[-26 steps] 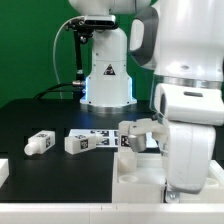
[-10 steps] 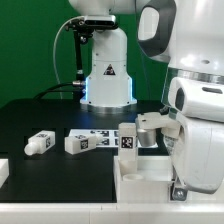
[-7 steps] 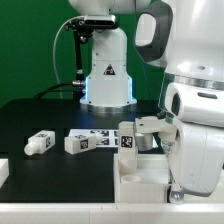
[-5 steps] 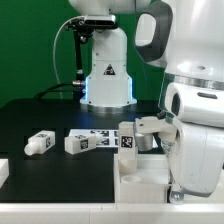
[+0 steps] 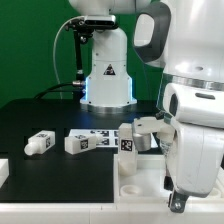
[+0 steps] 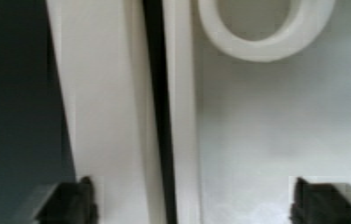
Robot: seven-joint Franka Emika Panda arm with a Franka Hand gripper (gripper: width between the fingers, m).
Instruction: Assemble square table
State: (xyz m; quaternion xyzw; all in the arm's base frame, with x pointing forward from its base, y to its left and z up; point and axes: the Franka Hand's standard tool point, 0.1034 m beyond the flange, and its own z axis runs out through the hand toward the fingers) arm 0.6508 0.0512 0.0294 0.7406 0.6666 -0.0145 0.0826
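Square table is in loose parts on your desk (image 5: 40,115). The arm (image 5: 190,110) is the biggest thing in the exterior view, filling the right side of the frame and bending down over the lower right. Under it, at the bottom right, lies the flat white slab (image 5: 143,182). One leg (image 5: 127,139) stands upright at the slab's far edge, just left of the arm. Whether it sits in a corner hole, you cannot tell. A second leg (image 5: 78,143) lies on its side at centre left. A third leg (image 5: 38,144) lies tilted further left, apart from it. Behind the second leg, the marker board (image 5: 103,133) lies flat.

Your wrist view looks close onto the slab (image 6: 261,130). It shows a raised round ring (image 6: 261,40) and a narrow dark gap beside it. The hand (image 6: 198,202) is spread wide, its two dark fingertips (image 6: 65,203) far apart over the white surface and gripping nothing.
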